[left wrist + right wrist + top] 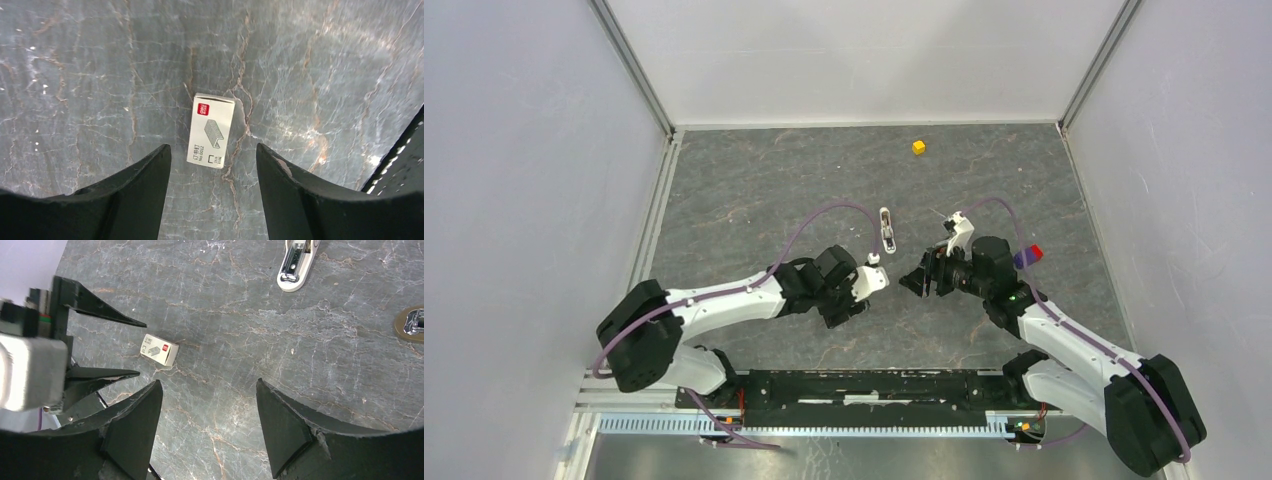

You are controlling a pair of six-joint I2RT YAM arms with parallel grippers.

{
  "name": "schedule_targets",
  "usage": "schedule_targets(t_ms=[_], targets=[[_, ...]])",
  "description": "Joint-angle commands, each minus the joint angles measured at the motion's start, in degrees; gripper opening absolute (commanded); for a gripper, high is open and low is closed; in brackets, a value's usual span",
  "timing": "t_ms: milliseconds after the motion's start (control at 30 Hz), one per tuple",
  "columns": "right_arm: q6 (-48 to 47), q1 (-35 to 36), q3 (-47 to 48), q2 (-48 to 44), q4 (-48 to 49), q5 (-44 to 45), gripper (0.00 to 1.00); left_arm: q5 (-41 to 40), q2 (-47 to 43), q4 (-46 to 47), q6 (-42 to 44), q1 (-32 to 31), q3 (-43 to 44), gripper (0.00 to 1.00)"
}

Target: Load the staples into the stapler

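The stapler (296, 267) lies on the grey veined desk (754, 190) about midway across it, its length running away from the arm bases and its shiny metal channel turned upward. I cannot tell whether any staples sit in that channel. Just off the stapler's near end lies a small white staple box (212, 129), flat on the desk, with a red logo and a drawing of a staple strip on its upper face. The left gripper (212, 146) hangs over that box, on the near left of the stapler. Its jaws stand apart with a plain gap between them and they hold nothing. In the right wrist view the box rests just past the two black fingertips (142, 324) and touches neither. The right gripper (209, 382) is on the near right of the stapler and points toward the box and the left gripper. Its jaws are spread wide and empty, with only bare desk showing between them. Neither gripper touches the stapler. To the right of the stapler in the right wrist view, a tan rounded piece with a bright metal part (411, 324) is cut off by the picture's edge, and I cannot tell what it is. Beyond the stapler's far end, slightly to its right and well apart from it, a small yellow cube (918, 147) sits near the back wall. Well to the stapler's right, a small red-and-blue object (1029, 255) shows beside the right arm.
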Motion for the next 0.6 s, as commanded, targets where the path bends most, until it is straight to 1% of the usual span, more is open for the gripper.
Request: schedule_targets(t_ms=[0, 267, 567], targets=[[-1.2, -0.5, -0.7, -1.0, 1.5, -0.1, 0.75, 2.2, 1.8, -1.1, 8.6, 0.0, 1.0, 0.70], [-1.4, -1.1, -0.8, -0.5, 1.7, -0.3, 0.76, 2.6, 6.9, -0.5, 10.0, 0.7, 1.7, 0.70], [-1.1, -1.5, -1.4, 0.3, 2.5, -0.1, 0.76, 2.6, 9.9, 1.3, 11.4, 1.4, 2.1, 0.70]])
